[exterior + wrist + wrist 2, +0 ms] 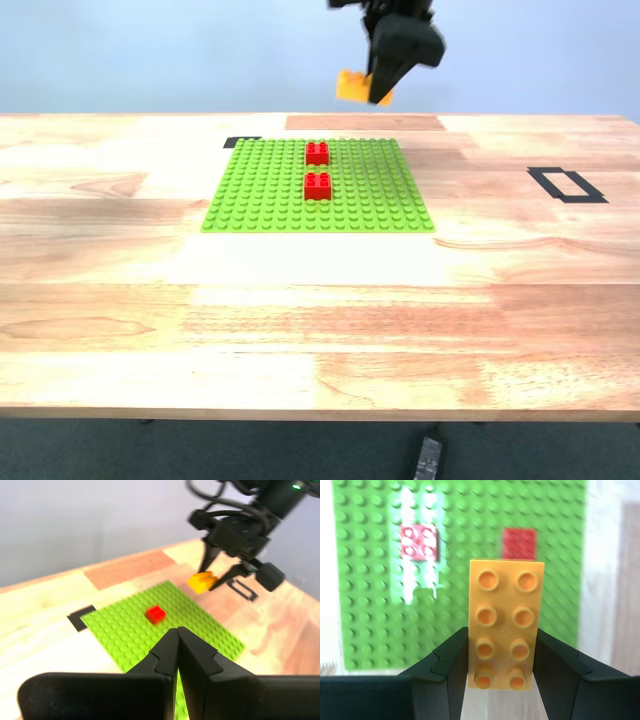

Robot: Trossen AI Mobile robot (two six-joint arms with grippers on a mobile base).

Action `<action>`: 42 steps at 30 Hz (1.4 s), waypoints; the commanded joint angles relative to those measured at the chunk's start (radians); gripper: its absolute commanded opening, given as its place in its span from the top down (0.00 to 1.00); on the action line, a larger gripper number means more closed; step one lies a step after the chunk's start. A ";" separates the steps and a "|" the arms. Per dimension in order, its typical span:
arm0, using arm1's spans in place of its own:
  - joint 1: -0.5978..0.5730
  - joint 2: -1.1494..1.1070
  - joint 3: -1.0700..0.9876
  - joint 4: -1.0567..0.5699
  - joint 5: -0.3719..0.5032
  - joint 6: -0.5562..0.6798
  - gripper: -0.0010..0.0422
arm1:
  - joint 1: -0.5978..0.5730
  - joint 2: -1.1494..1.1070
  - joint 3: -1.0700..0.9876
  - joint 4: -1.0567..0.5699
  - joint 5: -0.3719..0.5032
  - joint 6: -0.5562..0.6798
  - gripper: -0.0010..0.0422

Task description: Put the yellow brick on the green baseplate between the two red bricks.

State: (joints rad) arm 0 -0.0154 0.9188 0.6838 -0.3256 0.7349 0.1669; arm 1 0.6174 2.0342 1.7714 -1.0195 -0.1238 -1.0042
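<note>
In the exterior view, my second gripper (pixel 378 92) hangs in the air above the far edge of the table (pixel 320 330), pointing down, with the yellow brick (pixel 353 86) clamped between its fingers. The brick is tilted and touches nothing below. Under it, a little toward the exterior view's left, the green plate (pixel 260 195) lies flat on the table, and the two red bricks (pixel 317 153) (pixel 318 186) stand on it one behind the other, with a small gap between them. In the first wrist view, my first gripper (pixel 177 652) has its jaws pressed together and holds nothing. Beyond it I see the plate (pixel 130 630), one red brick (pixel 155 614), and my second gripper (pixel 220 577) high above the plate's far corner, carrying the brick (pixel 202 581). In the second wrist view, my second gripper (pixel 502 672) looks straight down; its fingers (pixel 452 665) press both long sides of the brick (pixel 504 622), studs facing the camera. The plate (pixel 370 625) and both red bricks (pixel 420 542) (pixel 519 543) are below, blurred.
</note>
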 commanded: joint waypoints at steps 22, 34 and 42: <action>-0.003 -0.017 0.071 -0.163 0.008 0.121 0.98 | 0.098 0.201 0.083 0.018 -0.008 0.032 0.90; -0.003 -0.017 0.071 -0.162 0.011 0.120 0.98 | 0.103 0.201 0.048 0.085 -0.008 0.057 0.90; -0.003 -0.017 0.071 -0.161 0.033 0.120 0.98 | 0.101 0.219 0.039 0.103 -0.026 0.085 0.90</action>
State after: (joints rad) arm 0 -0.0189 0.9012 0.7547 -0.4870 0.7677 0.2878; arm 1 0.7197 2.2478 1.8111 -0.9157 -0.1535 -0.9264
